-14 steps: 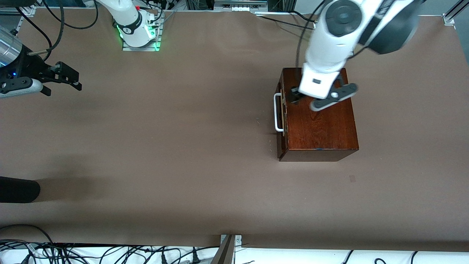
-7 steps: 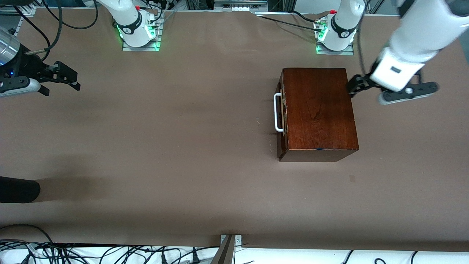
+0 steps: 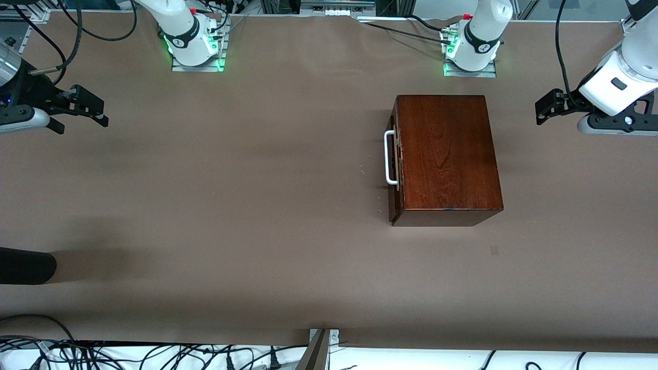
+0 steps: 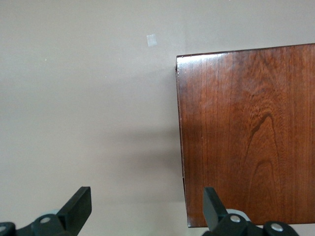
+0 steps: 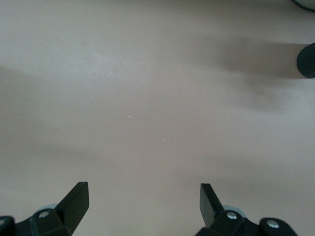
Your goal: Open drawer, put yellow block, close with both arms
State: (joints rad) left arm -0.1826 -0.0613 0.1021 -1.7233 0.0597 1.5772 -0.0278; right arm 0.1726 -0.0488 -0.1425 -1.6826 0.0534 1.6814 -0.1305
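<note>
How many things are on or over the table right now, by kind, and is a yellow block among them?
Wooden boxes, drawer shut: 1, the box
Open grippers: 2, the left gripper and the right gripper, each over bare table
Yellow blocks in view: 0
Black object at the table's edge, unidentifiable: 1
Total: 4

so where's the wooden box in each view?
Front view: wooden box sits toward the left arm's end of the table, white handle facing the right arm's end.
Left wrist view: the box's top fills one side, past the open left end effector.
Right wrist view: not in it.
Shared landmark: the box's front corner.
</note>
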